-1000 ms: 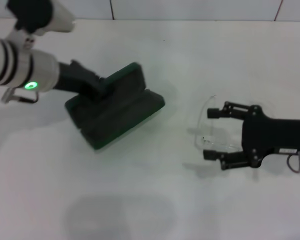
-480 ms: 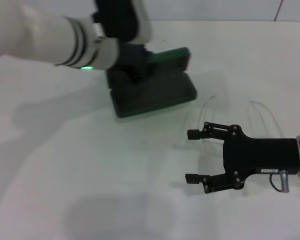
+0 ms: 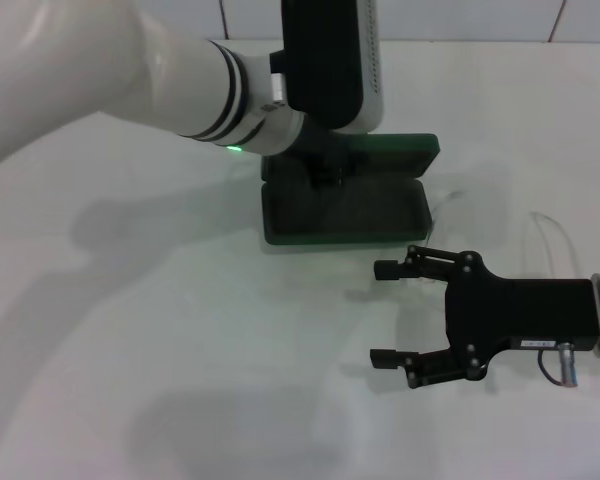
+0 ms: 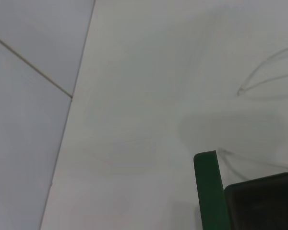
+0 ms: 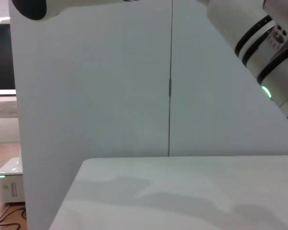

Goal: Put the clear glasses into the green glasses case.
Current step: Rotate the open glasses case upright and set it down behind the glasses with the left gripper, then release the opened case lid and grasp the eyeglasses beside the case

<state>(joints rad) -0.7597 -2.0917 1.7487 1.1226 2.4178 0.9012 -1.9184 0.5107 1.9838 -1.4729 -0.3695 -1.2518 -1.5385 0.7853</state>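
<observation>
The green case (image 3: 345, 200) is held open in my left gripper, dark lining up, lid raised at the far side. The clear glasses (image 3: 540, 235) lie just right of it.

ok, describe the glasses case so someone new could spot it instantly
Just above the white table, look under the left arm's black wrist, at the middle far side. The green glasses case is held open there in my left gripper, dark-lined tray forward, lid raised behind. It is the only green thing; the clear glasses beside it are see-through.
</observation>
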